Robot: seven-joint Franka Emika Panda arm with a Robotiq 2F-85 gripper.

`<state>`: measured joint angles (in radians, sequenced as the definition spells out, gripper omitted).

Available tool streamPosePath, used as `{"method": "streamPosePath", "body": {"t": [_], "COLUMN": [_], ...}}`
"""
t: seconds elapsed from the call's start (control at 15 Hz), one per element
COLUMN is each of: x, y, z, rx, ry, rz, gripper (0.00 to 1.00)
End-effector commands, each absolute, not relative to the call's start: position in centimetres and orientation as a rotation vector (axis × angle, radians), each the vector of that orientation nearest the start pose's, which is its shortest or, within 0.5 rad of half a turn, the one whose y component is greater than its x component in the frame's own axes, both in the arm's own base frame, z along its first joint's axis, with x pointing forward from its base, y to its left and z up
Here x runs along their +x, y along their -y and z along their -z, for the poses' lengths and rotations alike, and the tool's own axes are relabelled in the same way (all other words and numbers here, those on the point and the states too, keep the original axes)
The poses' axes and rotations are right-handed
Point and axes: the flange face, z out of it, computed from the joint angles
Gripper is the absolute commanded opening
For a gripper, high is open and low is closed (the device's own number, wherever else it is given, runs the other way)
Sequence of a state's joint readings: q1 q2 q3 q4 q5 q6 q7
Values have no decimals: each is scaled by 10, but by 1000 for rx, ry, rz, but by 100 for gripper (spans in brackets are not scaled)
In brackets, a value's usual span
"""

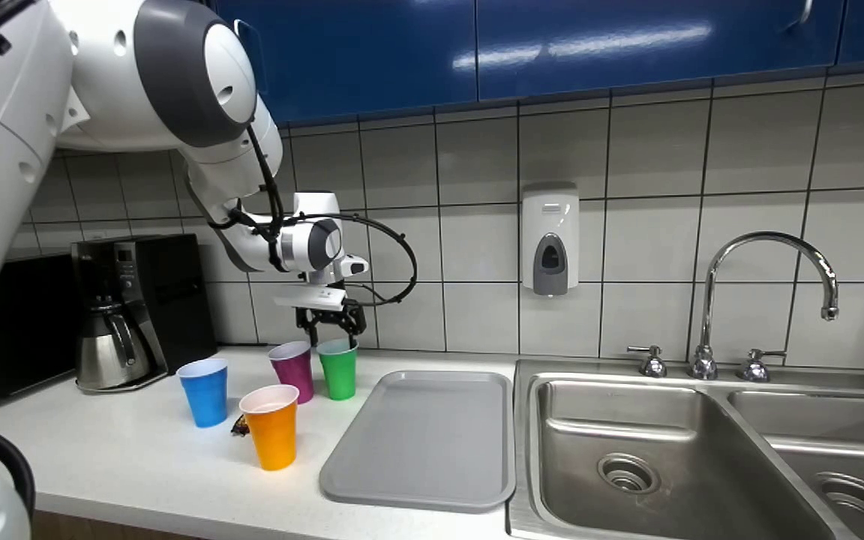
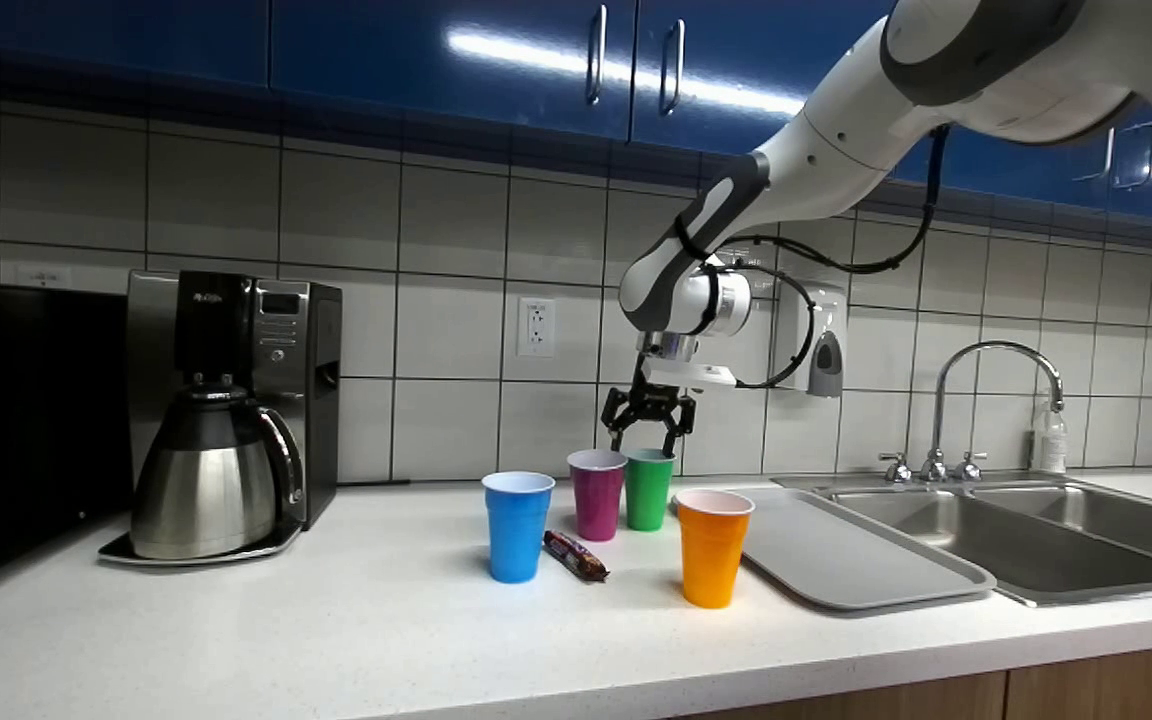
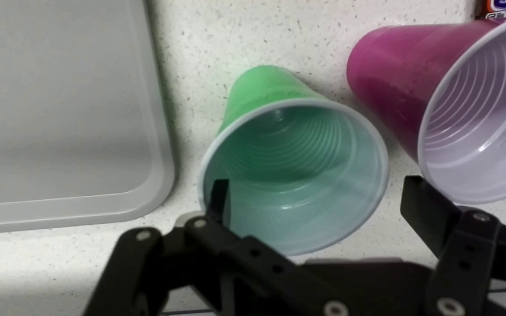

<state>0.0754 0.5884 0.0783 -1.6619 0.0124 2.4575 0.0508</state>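
"Green disposable cup (image 3: 288, 175), one, upright on the white speckled surface (image 2: 336, 630), just beside the grey tray (image 1: 421, 442). Contents: none seen."

"Neighbouring stock?"

"Magenta disposable cup (image 2: 596, 505), one, upright, apart from the green by a narrow gap. Orange cup (image 2: 711, 560), one, and blue cup (image 2: 516, 535), one, both upright, farther from the jaws. Candy bar (image 2: 576, 556), one, wrapped, lying among the cups."

"Jaws: condition?"

"Spread, pinching nothing, poised by the green cup's mouth. In the wrist view, one jaw overlaps the rim on the tray side; its mate shows on the magenta side, overlapping that cup's lip. Contact with either cup: cannot tell from these angles."

"Handling notes, for what I judge to be lining up on the green cup?"

"Item one, centring: the cup appears off-centre, so a slight shift trayward should suit, both jaws straddling the rim. Item two, approach: best slow and straight; a jaw catching the lip could tip so light a piece. Item three, clearance: the magenta cup is close enough to be nudged, so the magenta-side jaw wants watching. Item four, pressure: the walls look thin; close gently, below the lip, evenly on both sides, and stop once the cup is firm, before it creases."
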Motion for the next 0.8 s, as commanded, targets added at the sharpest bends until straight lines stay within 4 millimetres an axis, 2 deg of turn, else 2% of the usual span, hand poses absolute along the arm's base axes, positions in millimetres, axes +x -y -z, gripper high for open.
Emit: {"method": "streamPosePath", "body": {"t": [0.0,0.73], "x": [701,705], "y": [-98,-94], "z": [-294,-304], "rx": [-3048,-3039], "ry": [131,119], "rz": [306,350], "gripper": [100,100]}}
